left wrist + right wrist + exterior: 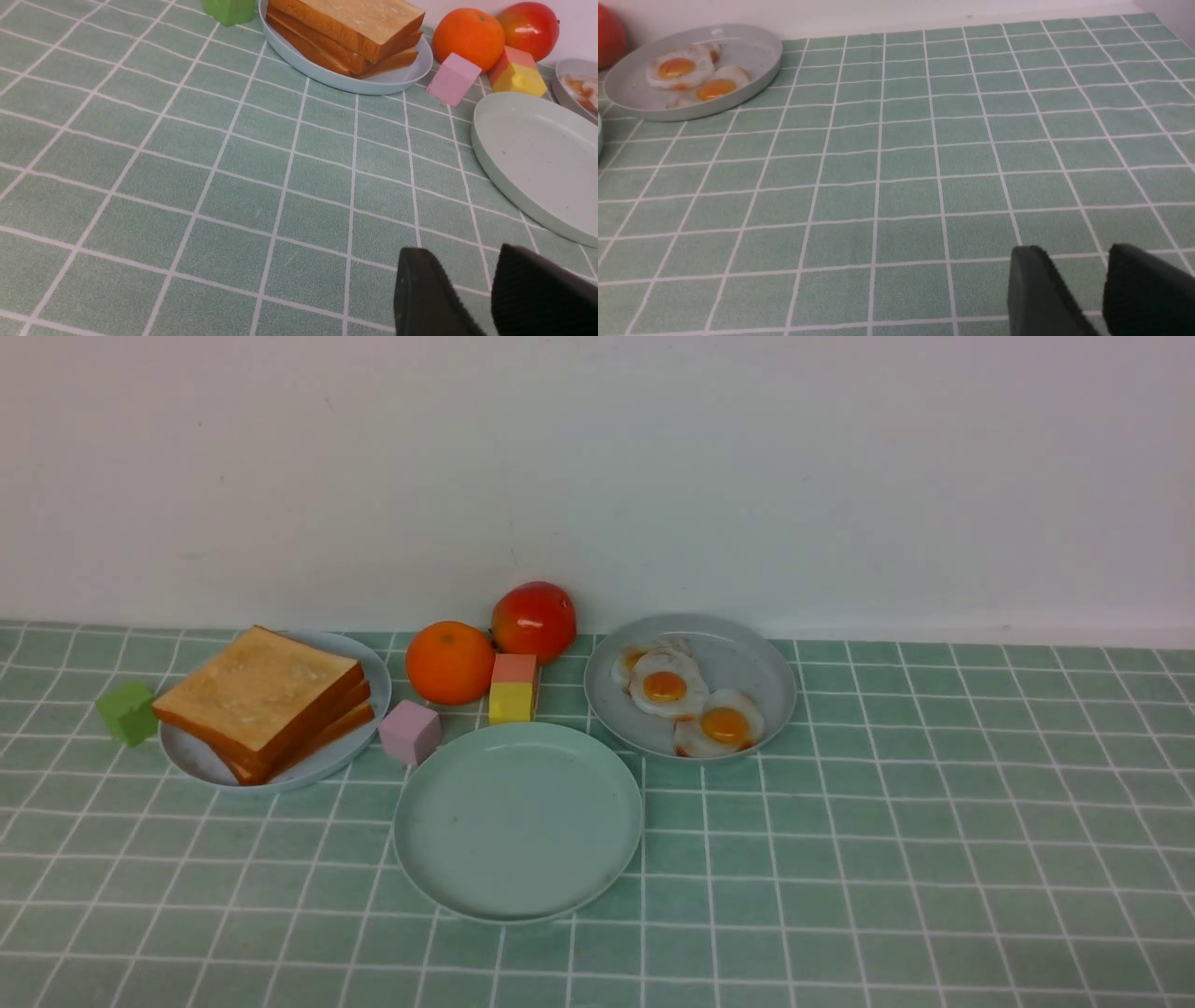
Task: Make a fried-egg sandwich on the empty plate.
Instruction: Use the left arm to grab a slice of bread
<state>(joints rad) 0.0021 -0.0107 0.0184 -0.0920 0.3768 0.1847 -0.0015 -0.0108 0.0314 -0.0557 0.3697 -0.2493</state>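
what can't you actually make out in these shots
Toast stack, front view: the top slice covers the lower ones, so the count is unsure.
Rear egg, front view: partly behind the nearer egg.
Grey plate, left wrist view: cut off by the picture edge.
Left gripper and right gripper: absent from the front view; wrist views show only fingertips, cut off by the edge.

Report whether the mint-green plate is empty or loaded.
Empty: the mint-green plate shows bare surface; toast slices sit on the pale blue plate, fried eggs on the grey plate.
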